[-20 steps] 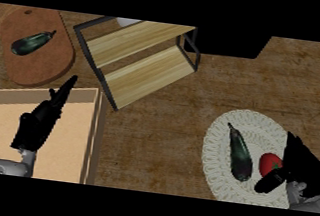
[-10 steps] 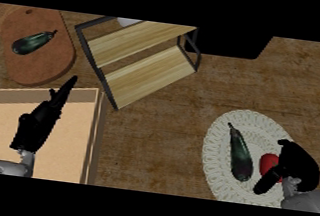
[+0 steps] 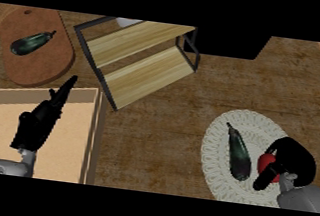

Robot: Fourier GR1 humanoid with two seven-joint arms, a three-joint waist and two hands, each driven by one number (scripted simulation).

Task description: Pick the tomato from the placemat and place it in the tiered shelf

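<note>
Since the earlier frames your right hand point(image 3: 294, 159) has drawn in over the tomato point(image 3: 265, 162), and its thumb now crosses the front of the fruit, so less red shows than before. The fingers are curled round the tomato with the thumb closing from the near side; I judge this a grasp made, though not yet a lift, for the tomato still lies over the right part of the placemat point(image 3: 254, 122) and nothing shows it raised. That would put the task at the end of the pick, with the whole carry ahead. Note the dark green vegetable point(image 3: 238, 152) lying lengthwise on the same mat, just beside the tomato on its left; it sits between the fruit and the tiered shelf point(image 3: 142, 60), so you should rise before moving leftward or you may brush it. The shelf stands well apart, up and to the left, its two pale boards set at an angle inside a dark frame. Your left hand point(image 3: 41, 120) has not shifted: it rests with fingers straight, holding nothing, over the edge of a pale wooden tray point(image 3: 12, 127). Beyond it a brown cutting board point(image 3: 45, 68) carries a second dark vegetable point(image 3: 31, 44), and a black box point(image 3: 230, 43) stands behind the shelf; neither lies on the route.
</note>
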